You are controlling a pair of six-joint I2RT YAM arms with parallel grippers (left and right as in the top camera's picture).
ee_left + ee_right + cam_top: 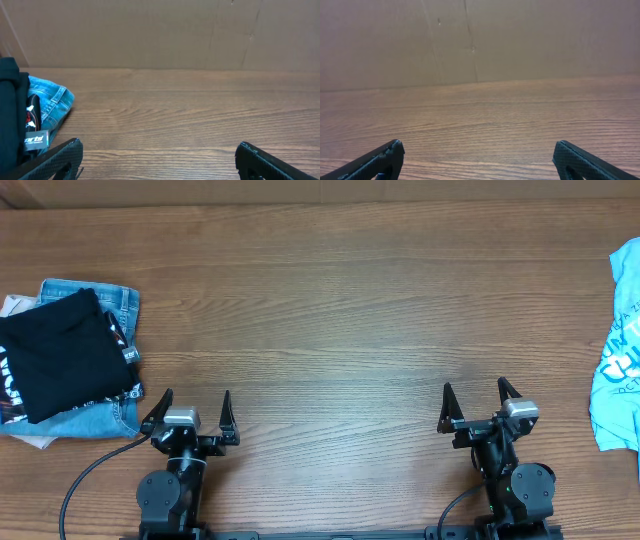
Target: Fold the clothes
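We are holding the left hand (pixel 197 394) and right hand (pixel 475 385), both released, at the near bench (pixel 330 310) edge, leaving room for the T-shirt (pixel 622 360) (bunched at the right edge).

Sky-blue T-shirt (pixel 620 370) far right; black garment (pixel 55 355) on jeans (pixel 118 300) far left.

Worktop (pixel 330 300): brown wood grain, smooth, with a low sheen. At the left of the frame, a black garment (pixel 55 355) of matt cloth lies over coarser blue denim jeans (pixel 122 302); at the right edge, the T-shirt (pixel 622 360) is soft light-blue cloth with print. Left tool (pixel 197 396) and right tool (pixel 475 386): matt black, hard, plastic-looking.
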